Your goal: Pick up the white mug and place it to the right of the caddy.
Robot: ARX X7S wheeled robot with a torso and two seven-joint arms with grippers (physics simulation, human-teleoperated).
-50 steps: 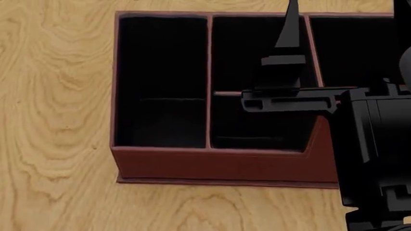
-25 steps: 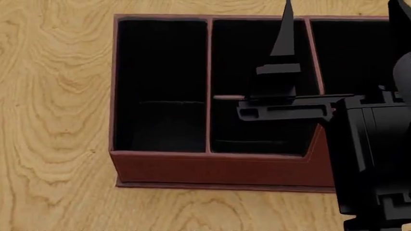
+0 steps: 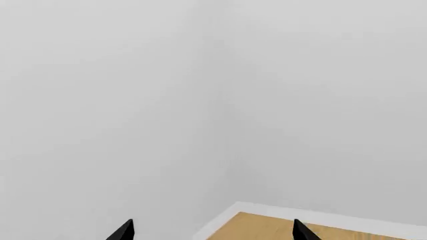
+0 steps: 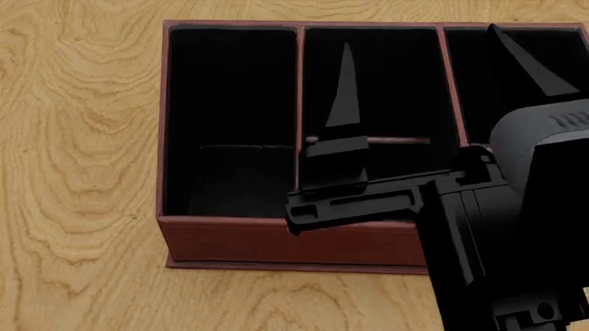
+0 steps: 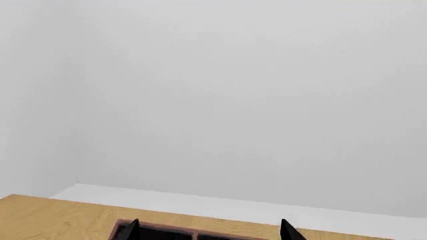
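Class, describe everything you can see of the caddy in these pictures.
The caddy is a reddish-brown, leather-look box with black-lined compartments split by thin dividers. It sits flat on the wooden table, its right end passing out of the head view. The right arm hangs in front of it; contact cannot be told. Nothing shows inside.

A wooden table top (image 4: pixel 83 138) with a wavy light-brown grain is seen beneath the jaws. Plain white walls (image 3: pixel 133 100) and a white baseboard (image 5: pixel 200 202) are seen beyond them.
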